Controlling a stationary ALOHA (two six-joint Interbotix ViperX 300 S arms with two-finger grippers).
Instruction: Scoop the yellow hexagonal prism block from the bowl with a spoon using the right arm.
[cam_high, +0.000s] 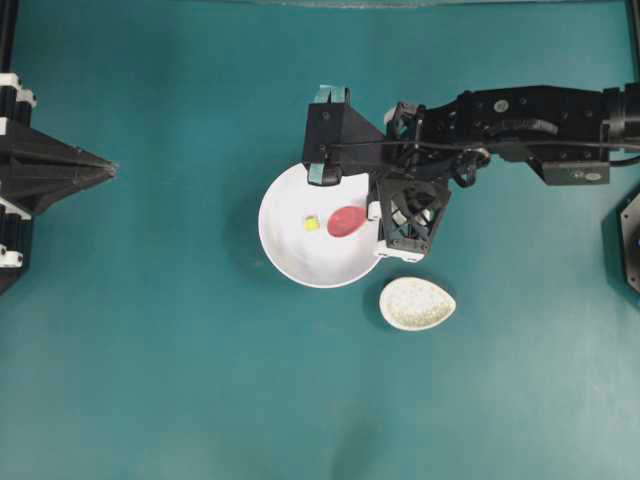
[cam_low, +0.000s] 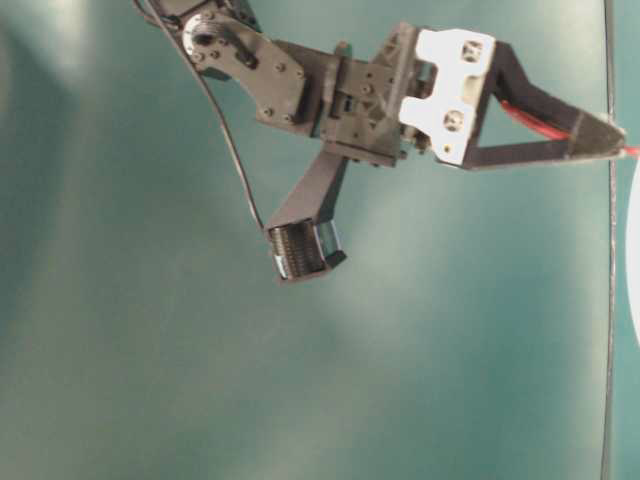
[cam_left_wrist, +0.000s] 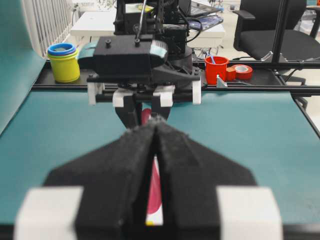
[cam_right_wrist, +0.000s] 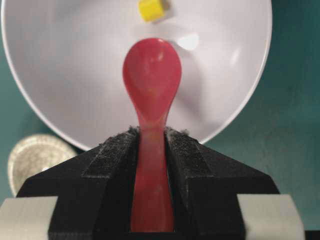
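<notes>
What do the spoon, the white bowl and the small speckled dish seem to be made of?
Spoon: probably glazed ceramic or hard plastic; smooth red-pink surface with a soft sheen.
White bowl: glossy ceramic or melamine, hard to tell; it shows a bright highlight and a faint reflection of the spoon.
Speckled dish: likely stoneware; beige with dark flecks and a duller look.

Teal table surface, black office chair, white desk, white slatted radiator
</notes>
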